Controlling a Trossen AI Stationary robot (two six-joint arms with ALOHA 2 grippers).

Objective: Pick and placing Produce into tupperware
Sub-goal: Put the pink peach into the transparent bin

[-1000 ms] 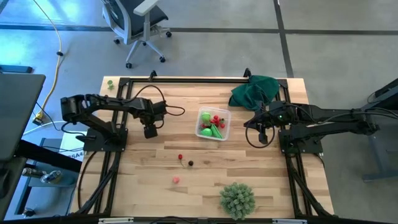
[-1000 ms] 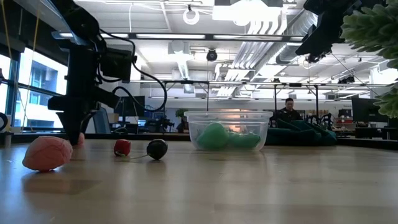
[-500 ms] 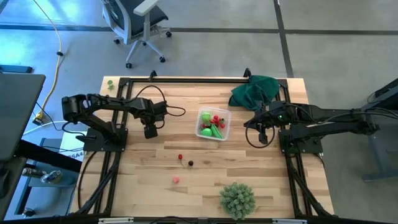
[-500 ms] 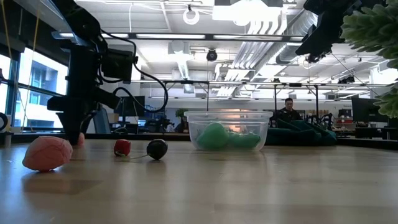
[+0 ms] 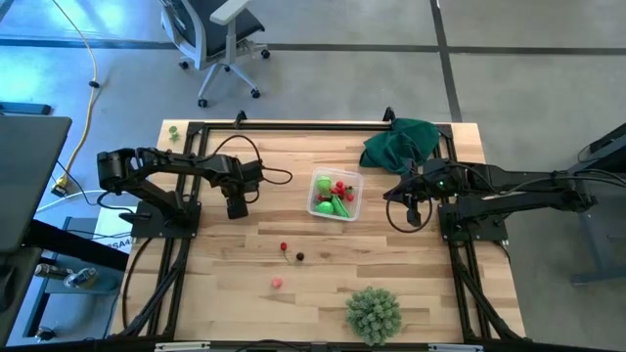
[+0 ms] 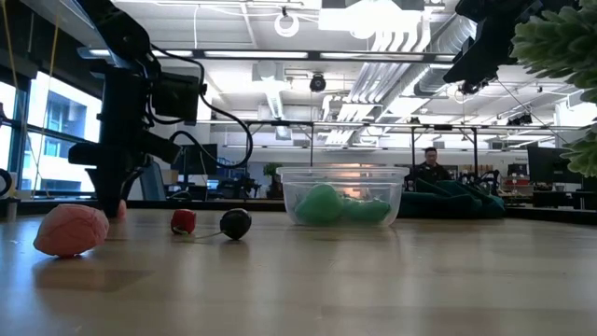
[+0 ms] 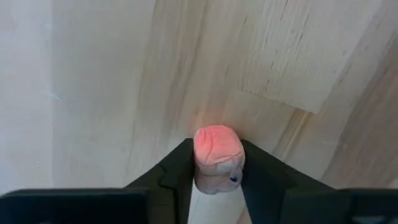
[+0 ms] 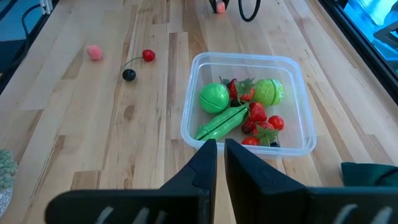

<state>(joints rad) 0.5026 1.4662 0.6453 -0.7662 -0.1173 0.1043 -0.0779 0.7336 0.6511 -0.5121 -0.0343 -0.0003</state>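
Observation:
The clear tupperware (image 5: 335, 196) stands mid-table and holds green and red produce; it also shows in the right wrist view (image 8: 249, 102) and the low view (image 6: 341, 194). A red cherry piece (image 5: 284, 247), a dark one (image 5: 300, 256) and a pink piece (image 5: 278, 283) lie loose on the wood. My left gripper (image 5: 236, 207) is to the left of the tupperware, shut on another small pink piece (image 7: 217, 155). My right gripper (image 8: 221, 158) is shut and empty, hovering to the right of the tupperware. My left gripper pinches the small pink piece by two opposite sides (image 7: 200, 157) between its two fingers. The fingers point down from above. The piece sits at the fingertips, close to the tabletop (image 6: 119, 211); whether it touches the wood, I cannot tell.
A pale-green spiky ball (image 5: 373, 313) stands near the front edge. A dark green cloth (image 5: 401, 142) lies at the far right corner. A black frame rail (image 5: 293, 125) runs round the table. Bare wood lies between my left gripper and the tupperware.

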